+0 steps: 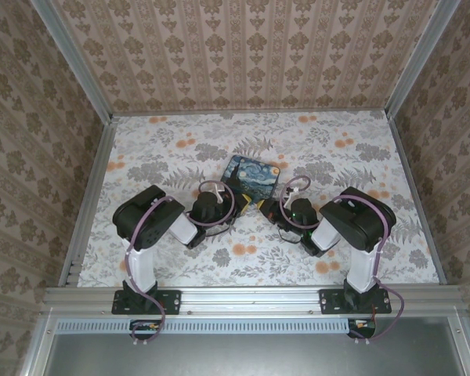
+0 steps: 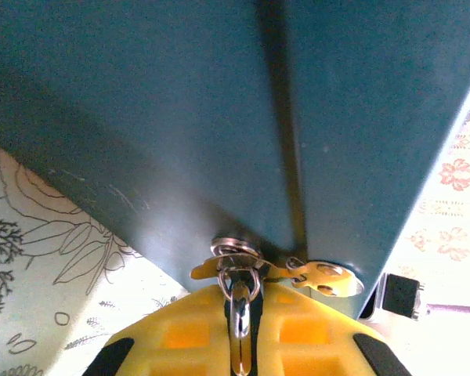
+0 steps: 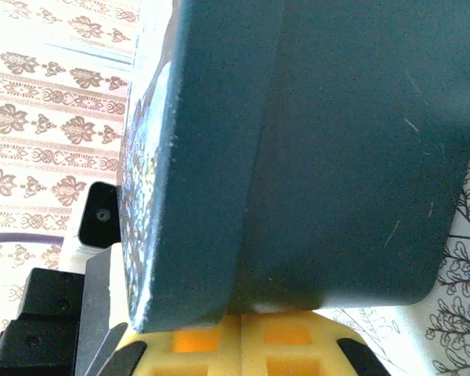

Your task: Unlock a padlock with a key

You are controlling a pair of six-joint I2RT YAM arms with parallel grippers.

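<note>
The flowered counter [image 1: 172,157] spreads across the middle of the top view. A box [image 1: 251,174] printed in swirling blue and yellow lies just above its centre. In both wrist views the plain dark teal sides of the box take up most of the frame.

The two arms lean inward from the lower edge and meet at the near side of the box. The right claw [image 3: 239,333] sits at the bottom of its own view. Its yellow pads are drawn narrow, with only a thin seam between them. The box corner hides their tips, so I cannot tell what, if anything, they pinch.

The left claw [image 2: 239,301] is at the bottom centre of its view, and its pads are squeezed onto the padlock [image 2: 239,333]. The padlock is tiny, far smaller than the pads. It looks like a sliver of bright metal topped by a small loop, right against the lower edge of the box. A flat brass-coloured plate [image 2: 321,276] with small holes lies beside the loop.
</note>
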